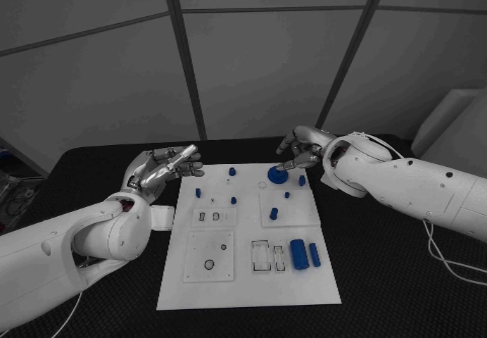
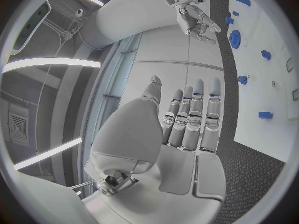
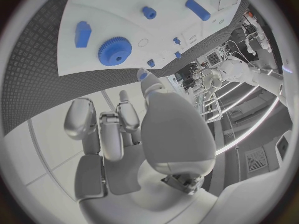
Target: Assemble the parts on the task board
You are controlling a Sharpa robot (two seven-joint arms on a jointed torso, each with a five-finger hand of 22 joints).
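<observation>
Head view: blue gear lies on the task board, just under the right hand fingers. Left wrist view: left hand fingers straight, apart, empty. Right wrist view: fingers loosely curled, empty, above the gear.

- The desk is showing black, with a fine woven texture.
- The task board is showing white.
- The gear and cylinder on the task board are showing blue.
- Both hands are gleaming silver.
</observation>
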